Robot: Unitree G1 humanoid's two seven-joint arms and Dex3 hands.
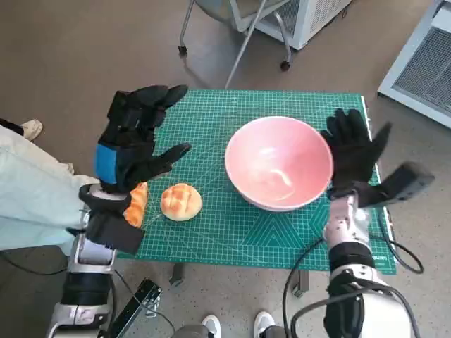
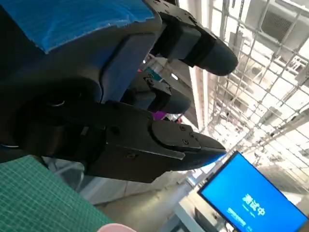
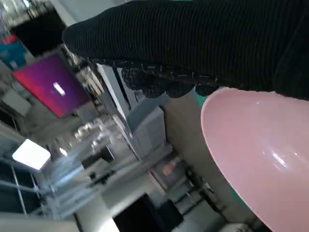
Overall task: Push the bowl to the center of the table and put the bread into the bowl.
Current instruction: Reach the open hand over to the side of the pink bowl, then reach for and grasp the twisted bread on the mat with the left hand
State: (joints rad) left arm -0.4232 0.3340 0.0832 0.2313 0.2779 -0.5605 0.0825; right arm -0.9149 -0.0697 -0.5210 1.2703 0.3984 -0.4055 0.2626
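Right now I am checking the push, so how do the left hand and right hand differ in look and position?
The left hand is black with blue tape on its back; the right hand wears a black knitted glove. The left hand hangs over the mat's left side, apart from the pink bowl, above the bread; the right hand stands right beside the bowl's right rim. Both have fingers spread and hold nothing.
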